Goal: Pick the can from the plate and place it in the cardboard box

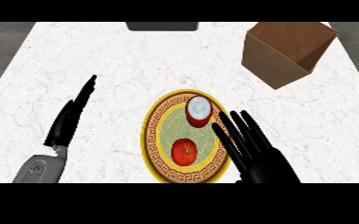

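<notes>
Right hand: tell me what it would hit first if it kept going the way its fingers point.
The right hand points up and slightly left, so its fingertips would likely meet the can on the plate first, though their height above it is unclear.

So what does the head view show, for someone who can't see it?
A can and a tomato sit on a round plate, with the open right hand beside it. A cardboard box stands farther back on the right; the left hand rests open at the left.
</notes>
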Available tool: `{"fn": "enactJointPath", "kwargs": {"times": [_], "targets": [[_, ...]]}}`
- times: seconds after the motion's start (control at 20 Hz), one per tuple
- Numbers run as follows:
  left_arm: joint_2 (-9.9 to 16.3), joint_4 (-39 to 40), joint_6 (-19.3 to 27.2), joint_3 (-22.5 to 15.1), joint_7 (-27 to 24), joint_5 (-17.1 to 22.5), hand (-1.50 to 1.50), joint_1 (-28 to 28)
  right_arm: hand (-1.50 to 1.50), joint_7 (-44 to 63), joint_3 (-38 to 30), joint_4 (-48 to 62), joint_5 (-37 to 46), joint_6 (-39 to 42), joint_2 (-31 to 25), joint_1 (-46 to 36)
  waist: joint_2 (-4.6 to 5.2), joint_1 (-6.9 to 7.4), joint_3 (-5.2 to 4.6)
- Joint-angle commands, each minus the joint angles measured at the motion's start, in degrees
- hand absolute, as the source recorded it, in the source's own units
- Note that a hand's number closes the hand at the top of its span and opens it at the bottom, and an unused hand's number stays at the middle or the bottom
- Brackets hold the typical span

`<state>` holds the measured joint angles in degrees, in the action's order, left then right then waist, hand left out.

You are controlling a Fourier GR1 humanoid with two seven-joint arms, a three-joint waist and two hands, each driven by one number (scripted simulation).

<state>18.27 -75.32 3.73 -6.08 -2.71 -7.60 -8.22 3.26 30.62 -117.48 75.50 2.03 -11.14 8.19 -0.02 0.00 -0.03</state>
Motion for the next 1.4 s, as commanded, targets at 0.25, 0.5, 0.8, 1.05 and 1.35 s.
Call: {"fn": "enactJointPath", "kwargs": {"times": [0.25,0.5,0.8,1.05,1.35], "targets": [[0.22,-3.85,-4.72,3.64,1.85,0.37,0.00,1.68,-1.50,1.31,0.27,9.49,4.18,-0.51,5.33,-6.37,-0.02,0.16,0.04],[0.39,-3.12,-6.06,5.04,2.73,-0.20,0.00,0.74,-1.50,-2.89,-2.28,12.72,4.10,-4.73,5.32,-10.31,-0.01,0.12,0.04],[-3.70,-4.66,-3.20,3.23,3.67,-4.84,0.00,1.10,-1.50,-1.40,-4.18,17.52,5.30,0.07,8.38,-14.83,0.00,0.18,0.03],[-4.42,-1.32,-3.60,5.09,2.86,-5.87,0.00,-2.81,-1.50,0.13,-2.56,17.91,7.40,0.75,10.37,-14.05,0.01,-0.04,0.03],[-6.79,-3.99,-3.20,4.58,2.75,-7.26,0.00,1.48,-1.50,2.58,-0.74,26.20,9.67,-6.41,11.10,-16.62,-0.02,0.16,0.04]]}}
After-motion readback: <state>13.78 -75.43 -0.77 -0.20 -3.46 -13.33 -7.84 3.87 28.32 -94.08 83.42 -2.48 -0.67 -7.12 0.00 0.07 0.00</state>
